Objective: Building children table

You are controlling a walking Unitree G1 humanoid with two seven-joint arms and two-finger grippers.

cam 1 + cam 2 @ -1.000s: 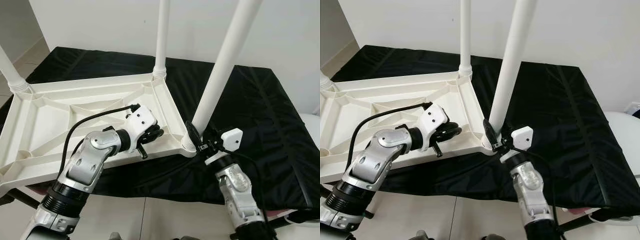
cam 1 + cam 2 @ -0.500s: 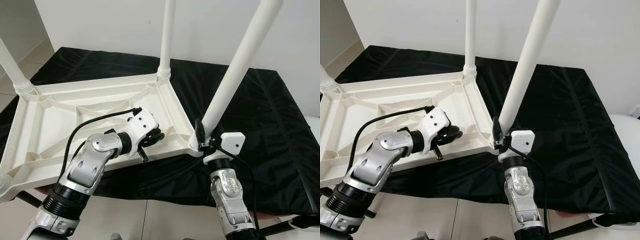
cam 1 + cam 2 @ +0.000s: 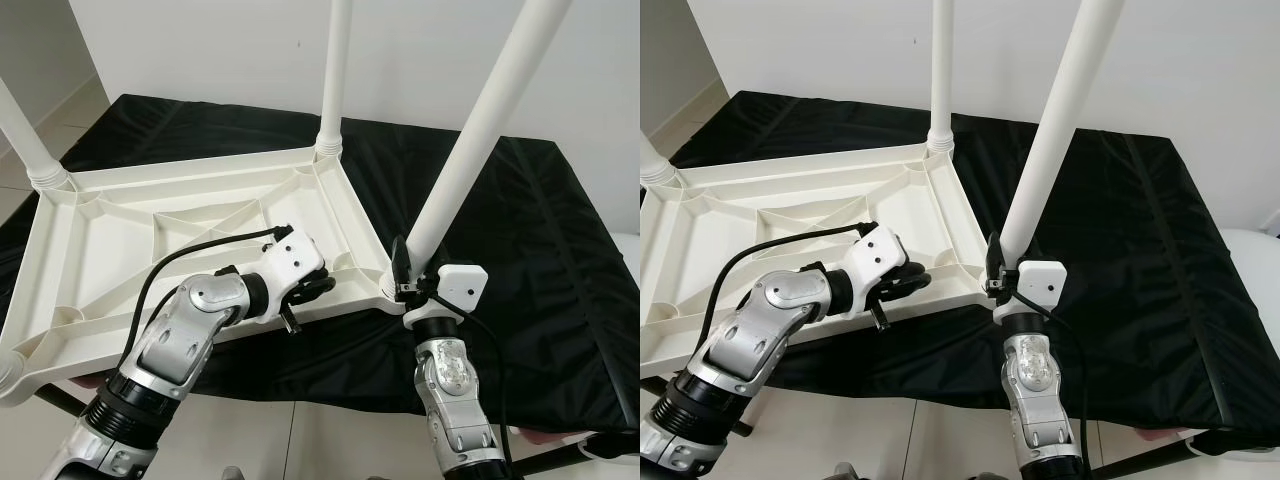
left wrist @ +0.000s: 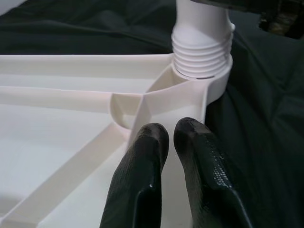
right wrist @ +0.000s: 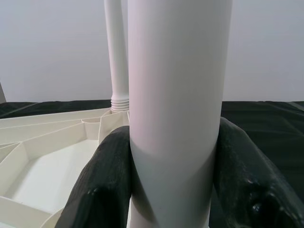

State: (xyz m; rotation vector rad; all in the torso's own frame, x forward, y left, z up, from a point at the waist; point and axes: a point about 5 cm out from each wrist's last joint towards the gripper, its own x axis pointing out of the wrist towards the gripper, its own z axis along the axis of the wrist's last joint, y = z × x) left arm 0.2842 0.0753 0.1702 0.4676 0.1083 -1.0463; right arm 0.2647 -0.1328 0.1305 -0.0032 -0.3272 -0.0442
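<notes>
Lying upside down on a black cloth [image 3: 520,220], the tabletop [image 3: 120,250] showed its ribbed underside upward so that legs could go into the corner sockets.

Item 1: near leg [image 3: 470,150], seated in the socket at the tabletop's 4 o'clock corner and leaning toward 1 o'clock. Judged not yet fully home, since thread rings showed above the socket in the left wrist view.

Item 2: right gripper [image 3: 402,275], fingers clamped on the near leg just above the socket, one pad on each side; a low grip, likely for turning or steadying the leg at its base.

Item 3: left gripper [image 3: 315,290], fingers [image 4: 142,156] pressed together with nothing between them, moving in the air above the tabletop near that socket.

Item 4: far leg [image 3: 333,80], upright at the 1 o'clock corner.

Item 5: third leg [image 3: 25,140], at the 10 o'clock corner.

Item 6: white wall [image 3: 200,50], behind.
</notes>
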